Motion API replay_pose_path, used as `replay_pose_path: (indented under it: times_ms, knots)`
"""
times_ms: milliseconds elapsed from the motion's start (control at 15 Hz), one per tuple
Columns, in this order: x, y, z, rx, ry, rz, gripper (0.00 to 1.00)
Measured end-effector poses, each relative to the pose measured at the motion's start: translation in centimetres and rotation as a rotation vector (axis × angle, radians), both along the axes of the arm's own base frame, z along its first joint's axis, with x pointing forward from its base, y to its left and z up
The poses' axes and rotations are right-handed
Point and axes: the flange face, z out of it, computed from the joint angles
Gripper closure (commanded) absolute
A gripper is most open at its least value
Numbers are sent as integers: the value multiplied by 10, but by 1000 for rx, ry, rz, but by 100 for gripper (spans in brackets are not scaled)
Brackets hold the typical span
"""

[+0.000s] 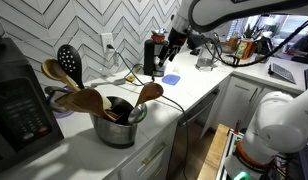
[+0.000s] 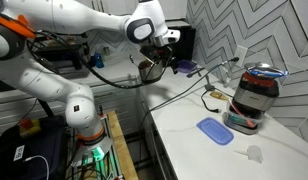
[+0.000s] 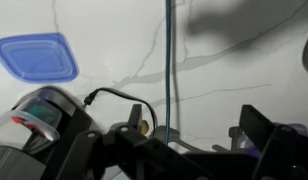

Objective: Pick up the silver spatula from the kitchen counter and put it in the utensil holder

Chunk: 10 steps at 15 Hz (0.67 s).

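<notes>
A blue-green cable shows as a thin straight line on the white marble counter in the wrist view (image 3: 167, 70) and in an exterior view (image 2: 199, 77). My gripper (image 3: 194, 132) hovers above it with its fingers wide apart on either side of the cable, and it grips nothing. The gripper also shows above the back of the counter in both exterior views (image 1: 170, 55) (image 2: 172, 68). The utensil holder (image 1: 119, 132), a squat shiny metal pot with wooden spoons in it, stands far from the gripper at the near end of the counter.
A dark appliance with a red top (image 2: 256, 95) (image 1: 154, 55) (image 3: 39, 115) stands by the wall, with a black cable (image 3: 109, 95) beside it. A blue lid (image 2: 215, 131) (image 1: 171, 78) (image 3: 36, 57) lies flat on the counter. A black microwave (image 1: 19, 105) stands beside the pot.
</notes>
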Motion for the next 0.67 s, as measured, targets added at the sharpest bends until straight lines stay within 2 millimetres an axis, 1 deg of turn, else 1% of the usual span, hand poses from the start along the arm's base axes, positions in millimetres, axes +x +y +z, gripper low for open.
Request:
replay_pose_path:
  times_ms: [133, 200, 267, 400, 533, 667]
  knots:
    - [33, -10, 10, -93, 6, 46, 0]
    - [51, -11, 14, -140, 11, 68, 0]
    - [69, -8, 16, -185, 15, 92, 0]
    - [101, 6, 16, -273, 25, 146, 0]
    - [125, 21, 12, -317, 30, 188, 0]
    - [135, 25, 10, -325, 32, 198, 0]
